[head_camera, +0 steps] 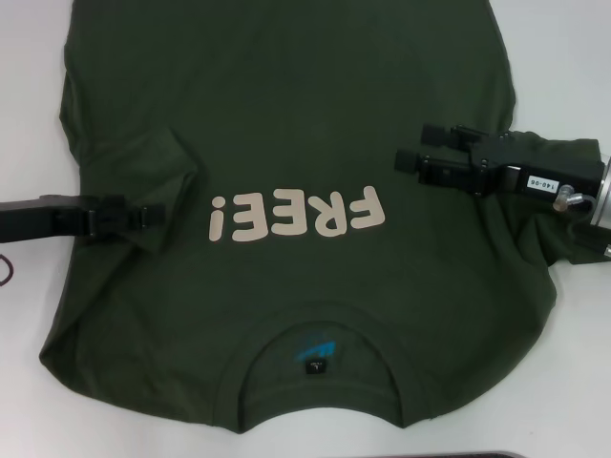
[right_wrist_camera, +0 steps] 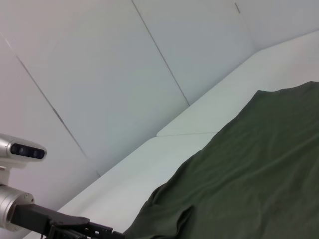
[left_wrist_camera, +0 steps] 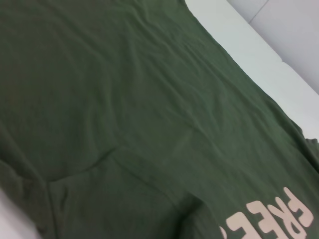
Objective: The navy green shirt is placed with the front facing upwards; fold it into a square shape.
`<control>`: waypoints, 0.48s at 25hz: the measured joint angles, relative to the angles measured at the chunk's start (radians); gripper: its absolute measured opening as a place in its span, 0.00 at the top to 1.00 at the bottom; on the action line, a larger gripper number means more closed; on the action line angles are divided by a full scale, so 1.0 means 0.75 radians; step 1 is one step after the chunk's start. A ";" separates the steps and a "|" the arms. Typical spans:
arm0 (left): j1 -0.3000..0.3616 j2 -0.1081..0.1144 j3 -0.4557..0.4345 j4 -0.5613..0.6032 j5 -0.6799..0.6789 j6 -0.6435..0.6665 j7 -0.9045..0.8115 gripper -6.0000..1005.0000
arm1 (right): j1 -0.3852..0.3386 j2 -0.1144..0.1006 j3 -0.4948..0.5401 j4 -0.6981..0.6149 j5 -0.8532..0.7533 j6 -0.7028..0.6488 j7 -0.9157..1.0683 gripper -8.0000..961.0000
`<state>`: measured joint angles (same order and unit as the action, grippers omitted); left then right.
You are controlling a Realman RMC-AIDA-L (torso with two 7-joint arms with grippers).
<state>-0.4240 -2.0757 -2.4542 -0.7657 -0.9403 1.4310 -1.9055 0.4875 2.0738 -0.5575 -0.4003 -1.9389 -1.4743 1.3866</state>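
The navy green shirt (head_camera: pixel 305 114) lies flat, front up, on the white table (head_camera: pixel 29 95), collar (head_camera: pixel 320 329) toward me and cream "FREE!" lettering (head_camera: pixel 296 215) across the chest. Its left sleeve (head_camera: pixel 167 181) is folded inward onto the body. My left gripper (head_camera: pixel 158 215) reaches in low from the left, its tip at that folded sleeve. My right gripper (head_camera: pixel 412 157) hovers open over the shirt's right side beside the lettering, holding nothing. The right sleeve (head_camera: pixel 563 234) lies under the right arm. The left wrist view shows the shirt (left_wrist_camera: pixel 124 99) and its lettering (left_wrist_camera: pixel 279 219).
White table (right_wrist_camera: pixel 199 124) surrounds the shirt, with white wall panels (right_wrist_camera: pixel 99 59) behind. The left arm's wrist camera (right_wrist_camera: pixel 20 149) and gripper (right_wrist_camera: pixel 75 230) appear in the right wrist view. A red cable (head_camera: pixel 5 269) shows at the left edge.
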 joint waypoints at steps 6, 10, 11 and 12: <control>-0.018 -0.009 0.002 0.001 0.000 0.095 -0.003 0.11 | -0.002 0.000 0.001 0.000 0.000 -0.012 0.000 0.07; -0.027 -0.018 0.002 0.008 0.000 0.128 -0.005 0.11 | -0.002 0.000 0.001 0.000 0.000 -0.015 0.000 0.07; -0.029 -0.022 0.002 0.008 0.000 0.135 -0.006 0.11 | -0.002 0.000 0.001 0.000 0.000 -0.016 0.000 0.07; -0.030 -0.027 0.002 0.008 0.000 0.142 -0.006 0.11 | -0.002 0.000 0.001 0.000 0.000 -0.017 0.000 0.07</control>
<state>-0.4467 -2.0961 -2.4530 -0.7596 -0.9404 1.5378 -1.9100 0.4862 2.0738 -0.5568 -0.4004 -1.9390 -1.4874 1.3866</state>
